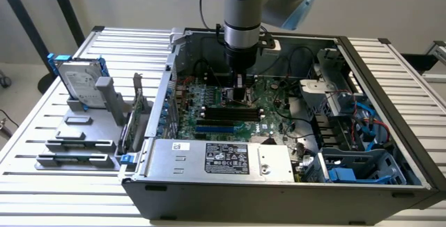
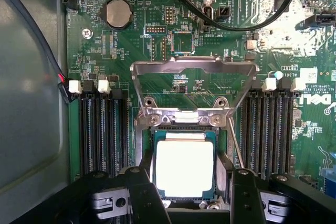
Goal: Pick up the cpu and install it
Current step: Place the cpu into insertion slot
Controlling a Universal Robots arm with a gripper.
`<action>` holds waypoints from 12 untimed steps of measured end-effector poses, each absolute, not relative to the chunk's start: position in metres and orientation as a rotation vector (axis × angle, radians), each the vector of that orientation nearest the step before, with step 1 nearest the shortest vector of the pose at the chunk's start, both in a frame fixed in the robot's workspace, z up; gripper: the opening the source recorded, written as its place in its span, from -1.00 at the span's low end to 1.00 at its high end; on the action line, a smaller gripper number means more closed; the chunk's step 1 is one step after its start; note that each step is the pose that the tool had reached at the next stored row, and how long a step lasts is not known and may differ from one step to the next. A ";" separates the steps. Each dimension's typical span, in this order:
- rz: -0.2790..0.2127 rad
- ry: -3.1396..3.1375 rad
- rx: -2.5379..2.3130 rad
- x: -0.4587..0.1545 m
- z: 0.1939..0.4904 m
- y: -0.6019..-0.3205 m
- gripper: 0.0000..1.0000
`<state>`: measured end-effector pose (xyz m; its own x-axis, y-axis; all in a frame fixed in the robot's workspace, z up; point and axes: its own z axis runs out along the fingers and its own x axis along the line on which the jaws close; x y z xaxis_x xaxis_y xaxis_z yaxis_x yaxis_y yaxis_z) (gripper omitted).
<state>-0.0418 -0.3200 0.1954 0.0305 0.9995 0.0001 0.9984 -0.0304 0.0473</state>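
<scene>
The cpu (image 2: 185,169), a small square chip with a bright silver top, lies flat in its socket on the green motherboard (image 2: 131,40). The socket's metal load frame (image 2: 193,69) stands flipped up behind it. My gripper (image 2: 191,182) hangs low over the socket, its two black fingers (image 2: 140,190) standing apart on either side of the chip. A dark gap shows between the chip and one finger. In the exterior view the gripper (image 1: 241,94) reaches straight down into the open computer case (image 1: 279,185) onto the board.
Black memory slots (image 2: 102,129) flank the socket on both sides. Black cables (image 2: 231,22) cross the board beyond the load frame. Outside the case, on the exterior view's left, a silver hard drive (image 1: 78,83) with blue brackets stands in a grey holder (image 1: 77,146).
</scene>
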 end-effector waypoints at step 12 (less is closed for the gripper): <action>0.048 2.162 2.229 -0.044 0.192 -0.319 0.09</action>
<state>-0.0439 -0.3192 0.1920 0.0304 0.9995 -0.0025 0.9984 -0.0302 0.0472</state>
